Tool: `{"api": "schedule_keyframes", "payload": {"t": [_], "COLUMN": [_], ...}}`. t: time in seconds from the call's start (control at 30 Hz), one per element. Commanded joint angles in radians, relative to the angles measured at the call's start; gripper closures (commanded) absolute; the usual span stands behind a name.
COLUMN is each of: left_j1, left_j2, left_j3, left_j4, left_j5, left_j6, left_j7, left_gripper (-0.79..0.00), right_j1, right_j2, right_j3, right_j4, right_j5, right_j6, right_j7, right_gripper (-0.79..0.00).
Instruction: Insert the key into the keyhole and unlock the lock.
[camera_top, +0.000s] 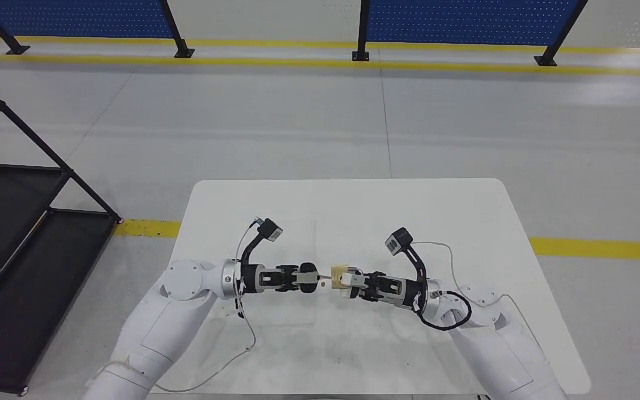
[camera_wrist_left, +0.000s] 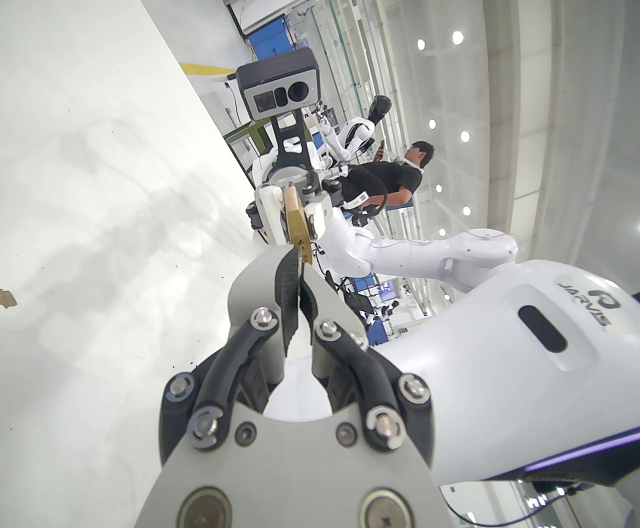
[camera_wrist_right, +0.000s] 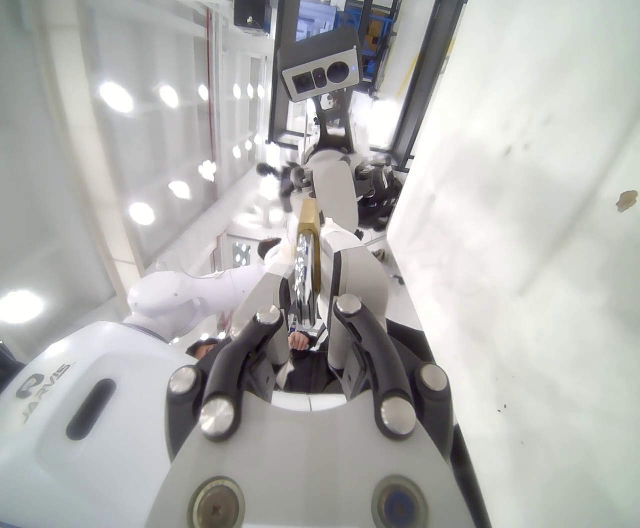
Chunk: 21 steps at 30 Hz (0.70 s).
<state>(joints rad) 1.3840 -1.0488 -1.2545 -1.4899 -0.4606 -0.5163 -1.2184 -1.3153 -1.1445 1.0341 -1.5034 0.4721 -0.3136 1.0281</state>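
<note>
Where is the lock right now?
In the top view the lock is over the near middle of the table, clamped in the right gripper, with the left gripper and its key against it.

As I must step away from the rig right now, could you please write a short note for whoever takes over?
Grippers: the left gripper is shut on the key; the right gripper is shut on the lock. They face each other in mid-air above the table.
Done: both things are in hand, and the key meets the end of the lock's brass body, seemingly at the keyhole. How deep it sits cannot be told.
Left: seat the key fully if needed, then turn it to unlock.
</note>
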Motion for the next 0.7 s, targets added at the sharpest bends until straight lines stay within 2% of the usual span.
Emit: {"api": "schedule_keyframes", "payload": {"t": [0.0, 0.37, 0.67], "left_j1": [0.000, 0.002, 0.072], "left_j2": [0.001, 0.005, 0.027], "left_j3": [0.002, -0.001, -0.095], "left_j4": [-0.001, 0.001, -0.036], "left_j5": [0.001, 0.011, -0.029], "left_j6": [0.000, -0.010, -0.026], "left_j7": [0.002, 0.026, 0.022], "left_gripper": [0.000, 0.000, 0.000], "right_j1": [0.000, 0.000, 0.000], "right_j2": [0.000, 0.000, 0.000], "right_j3": [0.000, 0.000, 0.000], "right_j4": [0.000, 0.000, 0.000], "right_j5": [0.000, 0.000, 0.000], "right_j6": [0.000, 0.000, 0.000], "right_j7": [0.000, 0.000, 0.000], "right_gripper": [0.000, 0.000, 0.000]}}
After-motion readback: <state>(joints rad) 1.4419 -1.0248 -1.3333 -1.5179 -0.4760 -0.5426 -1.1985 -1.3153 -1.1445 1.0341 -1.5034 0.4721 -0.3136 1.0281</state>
